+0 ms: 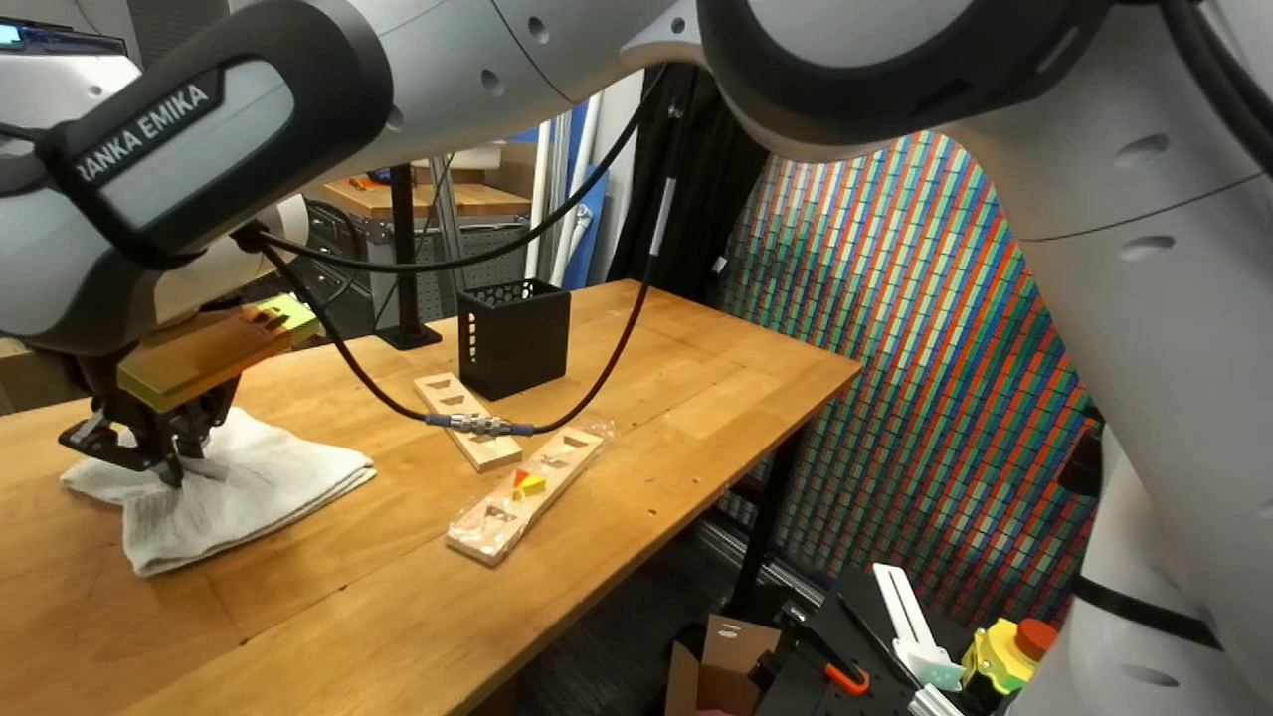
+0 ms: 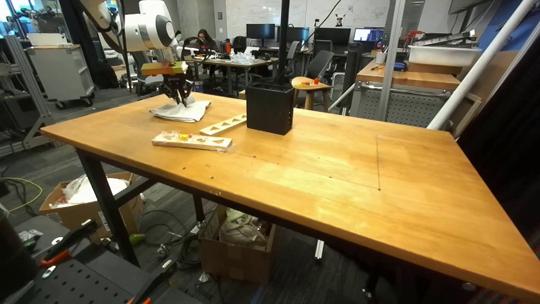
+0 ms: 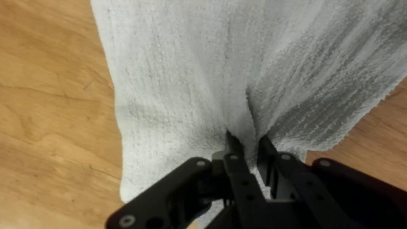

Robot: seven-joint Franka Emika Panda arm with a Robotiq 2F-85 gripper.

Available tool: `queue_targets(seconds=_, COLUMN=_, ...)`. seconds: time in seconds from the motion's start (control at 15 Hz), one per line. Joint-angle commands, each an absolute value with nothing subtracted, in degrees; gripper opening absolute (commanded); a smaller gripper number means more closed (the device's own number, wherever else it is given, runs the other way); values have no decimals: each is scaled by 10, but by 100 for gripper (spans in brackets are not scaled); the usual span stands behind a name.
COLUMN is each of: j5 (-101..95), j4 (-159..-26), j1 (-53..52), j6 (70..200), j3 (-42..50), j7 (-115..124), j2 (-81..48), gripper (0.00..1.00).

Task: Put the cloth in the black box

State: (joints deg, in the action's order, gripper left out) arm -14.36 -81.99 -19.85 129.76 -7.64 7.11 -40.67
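The white folded cloth (image 1: 283, 477) lies on the wooden table, and it also shows in an exterior view (image 2: 185, 113) and fills much of the wrist view (image 3: 178, 79). My gripper (image 3: 248, 143) points down into the cloth. Its fingers are close together with a bunched fold of fabric pinched between them, and creases run out from the fingertips. The rest of the cloth rests on the table. The black box (image 1: 514, 343) stands upright, apart from the cloth and gripper, and it also shows in an exterior view (image 2: 269, 109). The box is out of the wrist view.
A pale wooden strip with holes (image 1: 487, 455) lies beside the box. A second strip, wrapped in plastic (image 1: 482, 537), lies nearer the table's edge with small red and yellow pieces on it. A black post (image 2: 283, 42) rises behind the box. A cable (image 1: 348, 363) hangs from the arm.
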Motion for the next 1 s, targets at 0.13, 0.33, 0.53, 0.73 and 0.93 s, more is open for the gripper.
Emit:
queue_targets(seconds=0.13, j5=-146, j4=-851, j1=-224, j6=1299, j3=-63, j7=105, j2=-360, gripper=4)
queue_targets(seconds=0.33, j5=-154, j4=-860, j1=-231, j6=1288, j3=-58, j7=117, j2=-338, gripper=4)
queue_targets(seconds=0.53, j5=-169, j4=-876, j1=-234, j6=1268, j3=-50, j7=130, j2=-300, gripper=4)
queue_targets(seconds=0.73, j5=-182, j4=-895, j1=-229, j6=1232, j3=-46, j7=132, j2=-257, gripper=4)
queue_targets(seconds=0.93, j5=-193, j4=-908, j1=-214, j6=1190, j3=-45, j7=123, j2=-213, gripper=4)
